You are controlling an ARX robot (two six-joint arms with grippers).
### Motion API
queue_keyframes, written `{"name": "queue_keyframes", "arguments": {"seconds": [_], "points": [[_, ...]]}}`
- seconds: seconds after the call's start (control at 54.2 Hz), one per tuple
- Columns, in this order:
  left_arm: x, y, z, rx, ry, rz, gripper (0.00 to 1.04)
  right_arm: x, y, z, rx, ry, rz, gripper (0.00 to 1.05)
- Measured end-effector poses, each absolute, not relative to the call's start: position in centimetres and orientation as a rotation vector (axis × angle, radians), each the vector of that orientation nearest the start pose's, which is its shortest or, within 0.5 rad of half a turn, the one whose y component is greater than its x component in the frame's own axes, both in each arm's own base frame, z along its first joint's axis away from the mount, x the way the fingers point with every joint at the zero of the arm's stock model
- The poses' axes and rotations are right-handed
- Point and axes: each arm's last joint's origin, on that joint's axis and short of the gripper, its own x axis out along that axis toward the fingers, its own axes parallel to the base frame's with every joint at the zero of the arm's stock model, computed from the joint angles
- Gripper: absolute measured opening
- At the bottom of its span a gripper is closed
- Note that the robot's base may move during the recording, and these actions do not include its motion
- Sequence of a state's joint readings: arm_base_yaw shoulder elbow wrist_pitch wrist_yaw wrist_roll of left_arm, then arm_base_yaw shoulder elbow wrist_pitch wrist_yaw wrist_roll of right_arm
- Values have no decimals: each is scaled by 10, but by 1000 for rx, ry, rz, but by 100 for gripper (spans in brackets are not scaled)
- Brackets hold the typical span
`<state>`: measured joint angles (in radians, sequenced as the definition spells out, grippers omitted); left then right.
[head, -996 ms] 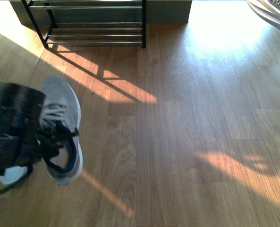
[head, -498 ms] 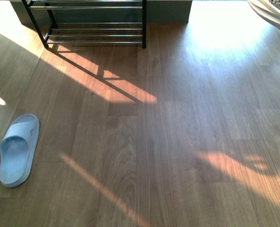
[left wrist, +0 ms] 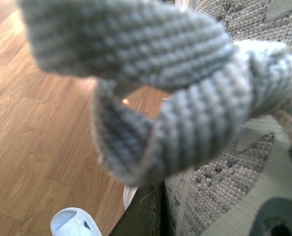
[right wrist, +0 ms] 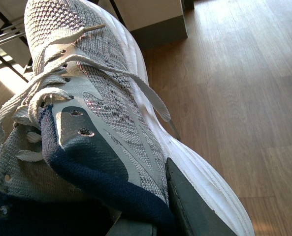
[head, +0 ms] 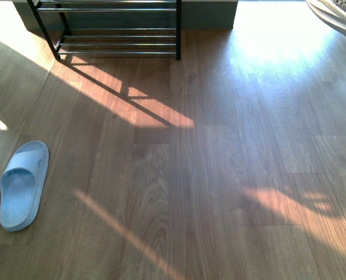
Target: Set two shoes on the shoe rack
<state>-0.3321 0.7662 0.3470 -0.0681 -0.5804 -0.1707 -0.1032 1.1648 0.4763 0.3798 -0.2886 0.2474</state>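
slide sandal (head: pixel 22 185): far left in the front view, lying sole down with its toe pointing roughly toward the rack, well apart from it. Nothing's touching it. It's one-piece foam, so I'd guess it's light and squishy, and the strap is the obvious place to grab.

left sneaker (left wrist: pixel 217 196): jammed right up against the left wrist cam and held aloft. It's mostly a blurry grey lace loop (left wrist: pixel 160 98) with knit behind it.

left pincer (left wrist: pixel 148 214): only a dark sliver shows under the shoe and the jaws are hidden. Since the shoe hangs up there, I reckon it's pinching it.

shoe rack (head: pixel 117 41): top of the front view, left of centre. Only the low tiers are in frame, and the rods that show are bare. Neither sneaker is on it yet.

right sneaker (right wrist: pixel 101 93): fills the right wrist view, toe aimed toward the rack.

right pincer (right wrist: pixel 155 221): clamped on the navy collar (right wrist: pixel 101 182) at the heel end, one dark finger lying along the side wall by the white sole.

handling: the knit upper is soft and will cave in, while the thick sole looks stiff. The collar/heel seems the firmest hold.

watch out: the loose laces could snag on the rods, and the sole needs to bridge both of them.
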Motion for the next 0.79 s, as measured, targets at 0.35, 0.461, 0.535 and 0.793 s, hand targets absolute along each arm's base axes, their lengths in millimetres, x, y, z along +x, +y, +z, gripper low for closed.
{"name": "queue_keyframes", "arguments": {"seconds": [0.35,0.461,0.535,0.793], "points": [[156,-37,199,50,415,282,3,234,-16,208,305,325,147,1],[156,-37,199,50,415,282,3,234,-16,208,305,325,146,1],[156,-37,199,50,415,282,3,234,-16,208,305,325,146,1],[156,-37,199,50,415,283,3,234,-16,208,305,325,146,1]]}}
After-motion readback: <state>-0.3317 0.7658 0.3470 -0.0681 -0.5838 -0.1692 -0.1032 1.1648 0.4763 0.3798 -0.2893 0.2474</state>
